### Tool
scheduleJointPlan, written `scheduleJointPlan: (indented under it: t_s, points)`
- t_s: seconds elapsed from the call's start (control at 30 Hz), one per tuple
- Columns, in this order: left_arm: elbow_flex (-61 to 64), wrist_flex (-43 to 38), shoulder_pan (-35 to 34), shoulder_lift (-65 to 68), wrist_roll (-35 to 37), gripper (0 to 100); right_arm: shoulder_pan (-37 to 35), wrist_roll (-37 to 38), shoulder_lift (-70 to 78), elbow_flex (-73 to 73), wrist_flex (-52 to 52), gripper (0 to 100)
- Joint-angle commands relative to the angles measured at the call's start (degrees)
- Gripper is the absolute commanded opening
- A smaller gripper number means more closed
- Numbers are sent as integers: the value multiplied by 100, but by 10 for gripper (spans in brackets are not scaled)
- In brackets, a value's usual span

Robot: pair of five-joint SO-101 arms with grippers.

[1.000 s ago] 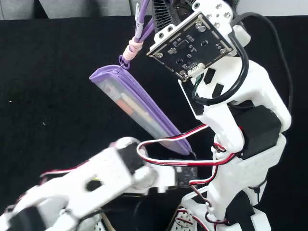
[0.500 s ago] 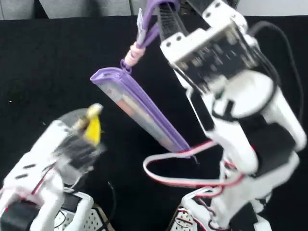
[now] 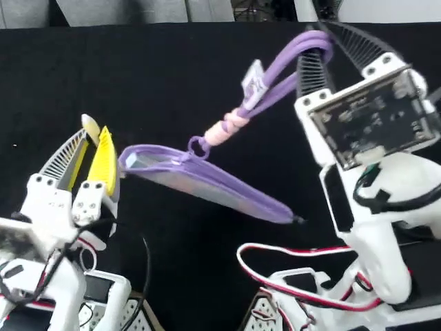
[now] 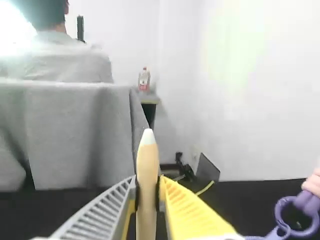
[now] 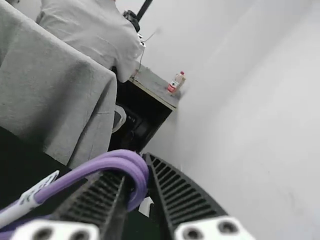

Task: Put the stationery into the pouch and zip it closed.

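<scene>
The left hand point(image 3: 94, 146), now risen at the table's edge, pinches a pale pencil point(image 4: 146, 165) tip-up between its jaws. Just beside it lies one end of the purple pouch point(image 3: 207, 185). The right hand point(image 3: 329, 54), clamped on the pouch's strap point(image 3: 279, 67), has swung off to its own side, tilting the pouch flatter over the black table point(image 3: 138, 69). The pencil seems poised for loading, though whether the zip is open cannot be told.

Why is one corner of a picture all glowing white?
Left wrist view: strong light from the room behind washes out a patch beside the grey fabric screen, while the tan white-tipped stick in the left pincer is evenly lit. High view: the black table cover shows no glare.
</scene>
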Motion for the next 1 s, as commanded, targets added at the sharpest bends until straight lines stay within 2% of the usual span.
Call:
scheduleJointPlan:
  t_s: [0.0,0.2,0.37,0.57,0.77,0.97]
  points:
    - [127,-158,4,141,457,28,334,-484,-22,268,-26,11]
    - [101,-185,13,211,466,28,404,-571,-66,1341,-580,11]
    - [-426,-141,101,211,510,28,633,-615,-66,1789,-1116,11]
    - [-690,-35,84,211,624,28,633,-571,-75,1807,-1055,11]
    - [-1042,-290,84,220,633,28,607,-448,-585,1851,-844,11]
    - [-848,-1152,84,255,1635,28,369,-202,-1323,1824,-457,11]
